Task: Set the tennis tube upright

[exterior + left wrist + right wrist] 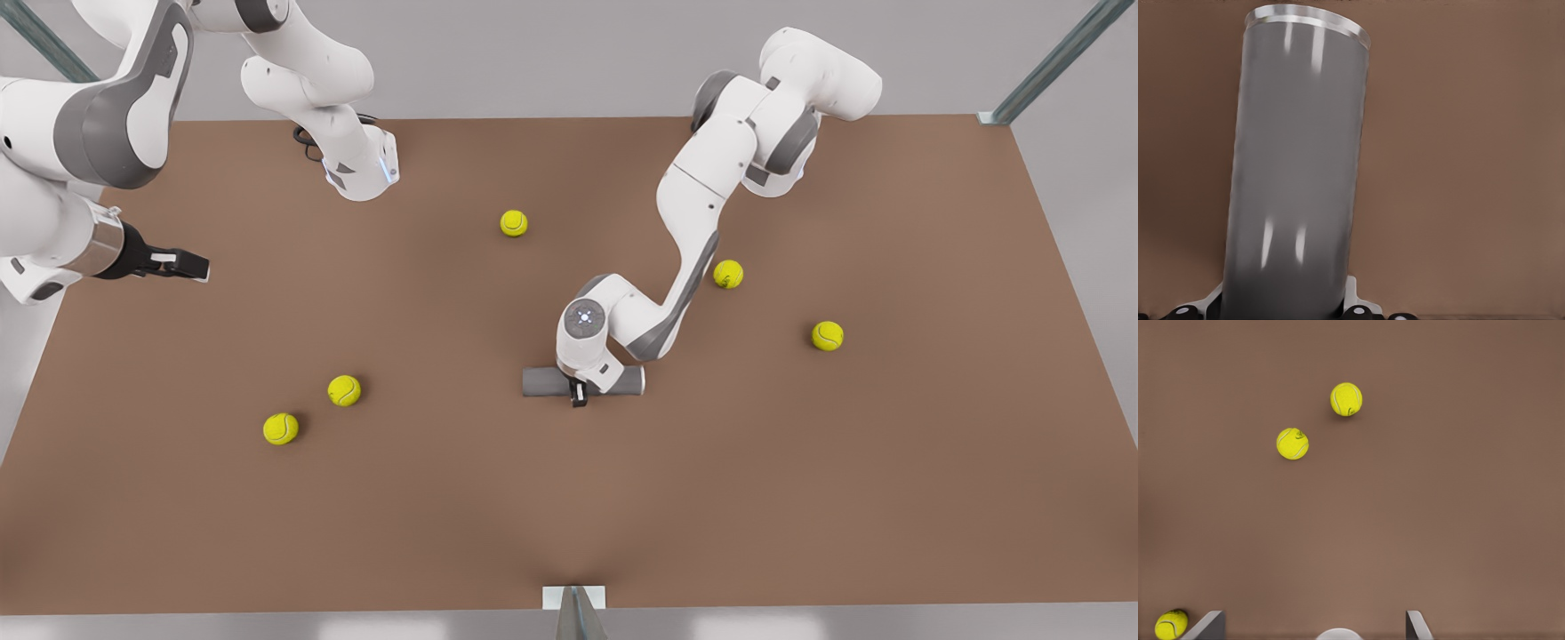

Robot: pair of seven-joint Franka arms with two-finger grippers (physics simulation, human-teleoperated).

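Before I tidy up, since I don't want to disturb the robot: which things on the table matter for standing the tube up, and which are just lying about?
Part of the job:
- tennis tube, lying on its side
- left hand, down on the tube

Just lying about:
- five tennis balls scattered on the table
- right hand, waiting open at the front view's left

A broad brown surface [800, 498] with a fine matte texture spans nearly the whole front view, bordered by a pale grey floor [1085, 222] beyond its edges. Grey metal struts [1049, 64] slant in at the far corners, and a small pale bracket with a grey post [574, 604] sits at the middle of the near edge. The light is soft and even, casting only faint shadows.
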